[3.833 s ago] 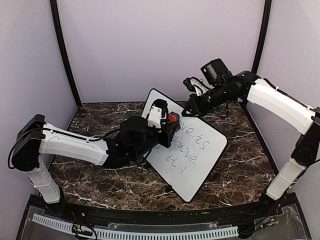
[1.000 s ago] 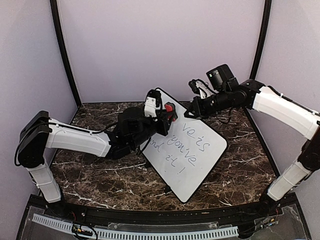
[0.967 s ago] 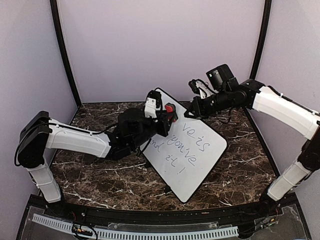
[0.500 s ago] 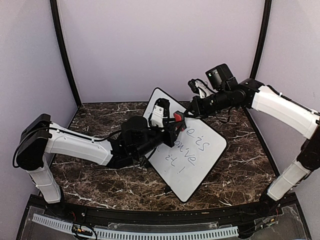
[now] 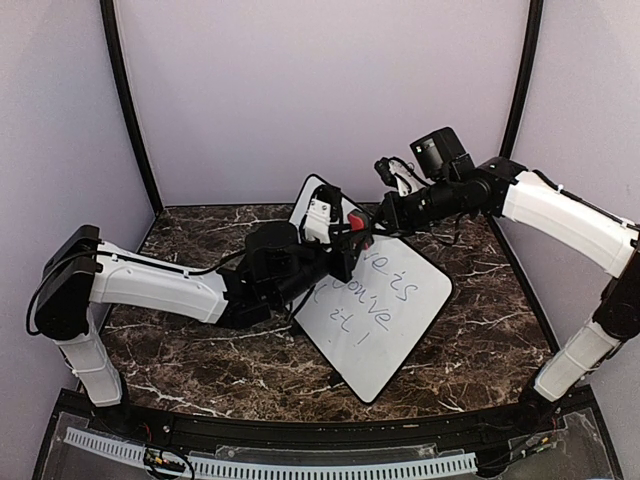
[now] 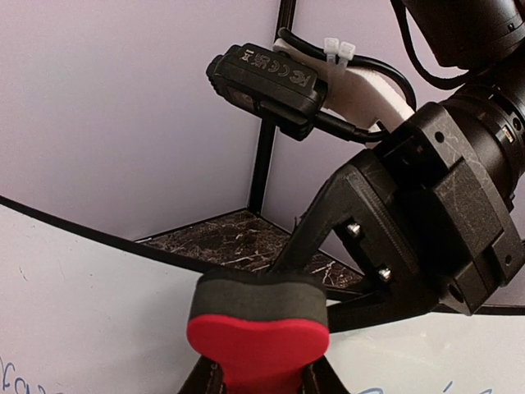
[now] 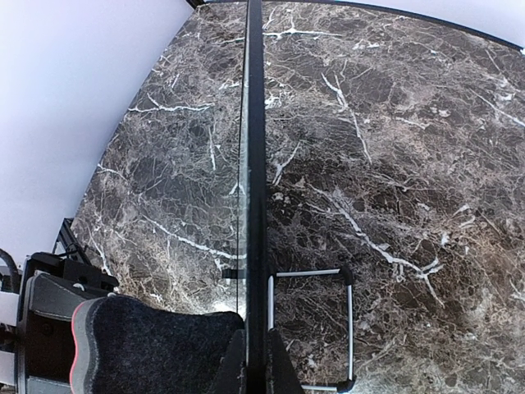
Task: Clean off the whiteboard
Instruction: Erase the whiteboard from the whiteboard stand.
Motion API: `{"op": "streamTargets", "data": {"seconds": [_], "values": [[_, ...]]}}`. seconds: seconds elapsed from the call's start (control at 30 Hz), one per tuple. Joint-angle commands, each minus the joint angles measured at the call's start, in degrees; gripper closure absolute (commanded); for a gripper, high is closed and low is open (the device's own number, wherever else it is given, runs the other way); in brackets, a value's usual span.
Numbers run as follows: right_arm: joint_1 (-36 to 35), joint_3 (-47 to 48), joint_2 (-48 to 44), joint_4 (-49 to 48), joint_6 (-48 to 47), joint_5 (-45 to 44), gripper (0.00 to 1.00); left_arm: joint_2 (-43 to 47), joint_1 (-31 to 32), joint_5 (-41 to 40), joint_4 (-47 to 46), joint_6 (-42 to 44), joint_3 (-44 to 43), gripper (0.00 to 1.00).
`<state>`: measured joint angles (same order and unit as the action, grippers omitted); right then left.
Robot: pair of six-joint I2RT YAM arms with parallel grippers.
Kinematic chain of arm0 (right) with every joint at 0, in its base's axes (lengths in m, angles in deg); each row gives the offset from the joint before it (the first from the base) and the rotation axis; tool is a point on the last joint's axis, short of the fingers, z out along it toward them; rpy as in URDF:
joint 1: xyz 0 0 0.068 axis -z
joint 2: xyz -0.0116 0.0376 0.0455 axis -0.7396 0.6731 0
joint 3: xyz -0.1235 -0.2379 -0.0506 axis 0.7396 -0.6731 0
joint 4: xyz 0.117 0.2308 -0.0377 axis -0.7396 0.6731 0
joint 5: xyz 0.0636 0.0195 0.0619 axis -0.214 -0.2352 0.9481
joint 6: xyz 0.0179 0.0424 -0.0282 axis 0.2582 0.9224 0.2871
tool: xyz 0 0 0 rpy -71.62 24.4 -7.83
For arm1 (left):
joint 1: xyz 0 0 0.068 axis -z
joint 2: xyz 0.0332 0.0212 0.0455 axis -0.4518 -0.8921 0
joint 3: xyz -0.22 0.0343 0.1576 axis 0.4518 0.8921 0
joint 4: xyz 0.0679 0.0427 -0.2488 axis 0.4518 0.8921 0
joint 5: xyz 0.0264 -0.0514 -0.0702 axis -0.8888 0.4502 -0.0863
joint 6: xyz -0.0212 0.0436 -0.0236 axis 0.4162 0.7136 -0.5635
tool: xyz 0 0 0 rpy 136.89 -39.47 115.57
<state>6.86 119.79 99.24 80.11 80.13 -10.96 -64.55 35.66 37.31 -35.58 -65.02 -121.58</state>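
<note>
The whiteboard leans tilted at mid-table, with blue-grey handwriting on its right and lower part. My left gripper is shut on a red eraser with a black felt pad, pressed to the board's upper part; the eraser also shows in the left wrist view on the white board face. My right gripper is shut on the board's top edge. In the right wrist view my right gripper pinches the black rim seen edge-on, with the eraser felt at the left.
The dark marble table is walled by lilac panels with black corner posts. The board's wire stand rests on the marble behind it. My right wrist camera hangs close over the eraser.
My left gripper has slid the eraser a little way up the board. The writing near the upper left of the board is still there. The right arm holds still.
</note>
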Motion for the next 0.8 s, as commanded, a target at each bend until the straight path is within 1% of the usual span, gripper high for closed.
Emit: {"op": "streamTargets", "data": {"seconds": [0.0, 0.2, 0.33, 0.5, 0.77], "values": [[-1.7, 0.5, 0.6, -0.6, -1.8, 2.4, 1.0, -0.5, -0.4, 0.4, 0.7, -0.3, 1.6, 0.95], [-1.7, 0.4, 0.8, -0.6, -2.0, 2.6, 1.0, -0.2, 0.4, 2.4, -0.7, -3.9, 7.7, 0.96], [-1.6, 0.6, 1.2, -0.5, -2.0, 2.6, 1.0, -0.3, 1.6, 2.2, -1.9, -3.3, 10.1, 0.96], [-1.6, 0.6, 1.6, -0.8, -1.8, 2.9, 1.0, -0.5, 1.7, 2.8, -2.7, -2.0, 8.5, 0.96], [-1.6, 0.6, 1.6, -0.6, -1.5, 2.6, 1.0, -1.4, 1.6, 2.0, -2.7, 1.4, 1.9, 0.96]]}}
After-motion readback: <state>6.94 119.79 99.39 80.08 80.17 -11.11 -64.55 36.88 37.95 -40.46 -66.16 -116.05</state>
